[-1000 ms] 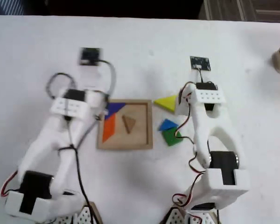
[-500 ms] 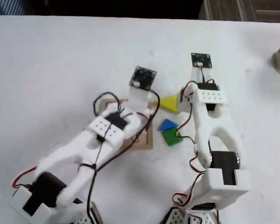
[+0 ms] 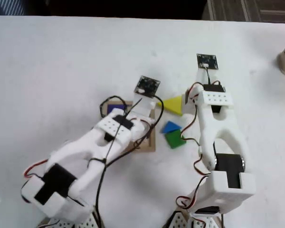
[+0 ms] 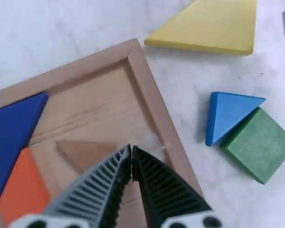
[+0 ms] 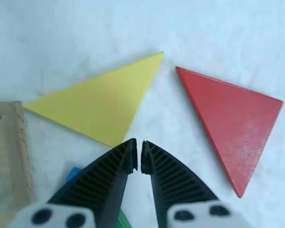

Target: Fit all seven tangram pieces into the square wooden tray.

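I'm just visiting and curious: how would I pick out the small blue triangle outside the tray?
Start at the square wooden tray. Just outside its wall, near a big yellow triangle, two small pieces touch. The blue triangle rests against a green square; the other blue piece lies inside the tray.

Tray [image 4: 152, 109] holds blue piece [image 4: 12, 128], orange piece [image 4: 21, 190], brown triangle [image 4: 83, 154], yellow triangle [image 4: 213, 26], green square [image 4: 259, 145] outside

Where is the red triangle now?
In the right wrist view, the red triangle lies on the white table beside the yellow triangle, not touching it.

High overview; wrist close-ups sharing tray [image 4: 160, 111]
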Robot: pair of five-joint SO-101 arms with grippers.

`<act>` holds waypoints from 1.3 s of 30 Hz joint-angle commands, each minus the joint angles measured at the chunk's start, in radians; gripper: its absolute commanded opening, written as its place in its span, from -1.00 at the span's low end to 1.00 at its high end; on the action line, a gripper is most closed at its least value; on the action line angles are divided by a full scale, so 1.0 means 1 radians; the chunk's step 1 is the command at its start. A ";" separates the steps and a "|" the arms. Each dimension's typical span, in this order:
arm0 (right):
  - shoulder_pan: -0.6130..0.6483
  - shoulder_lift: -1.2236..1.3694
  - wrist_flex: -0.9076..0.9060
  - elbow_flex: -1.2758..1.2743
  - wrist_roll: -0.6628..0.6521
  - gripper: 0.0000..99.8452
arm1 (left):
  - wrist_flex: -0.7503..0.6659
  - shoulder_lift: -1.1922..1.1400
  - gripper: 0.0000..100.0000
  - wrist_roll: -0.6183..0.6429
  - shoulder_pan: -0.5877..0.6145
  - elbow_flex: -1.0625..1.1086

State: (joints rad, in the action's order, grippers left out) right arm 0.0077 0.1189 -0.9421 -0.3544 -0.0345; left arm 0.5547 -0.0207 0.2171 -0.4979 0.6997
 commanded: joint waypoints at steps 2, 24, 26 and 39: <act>-0.001 -0.022 0.018 0.005 -0.012 -0.96 | 0.005 -0.013 -0.95 0.009 0.031 -0.068; -0.001 -0.022 0.015 0.005 -0.014 -0.96 | 0.173 -0.005 -0.95 0.008 0.125 -0.068; -0.001 -0.022 0.013 0.005 -0.015 -0.96 | 0.173 -0.004 -0.95 0.006 0.125 -0.068; 0.001 -0.022 0.013 0.003 -0.015 -0.96 | 0.181 0.302 -0.95 -0.146 0.173 0.087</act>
State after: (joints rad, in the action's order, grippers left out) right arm 0.0092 0.1189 -0.9421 -0.3544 -0.0361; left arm 0.7311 0.1511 0.0882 -0.3383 0.7488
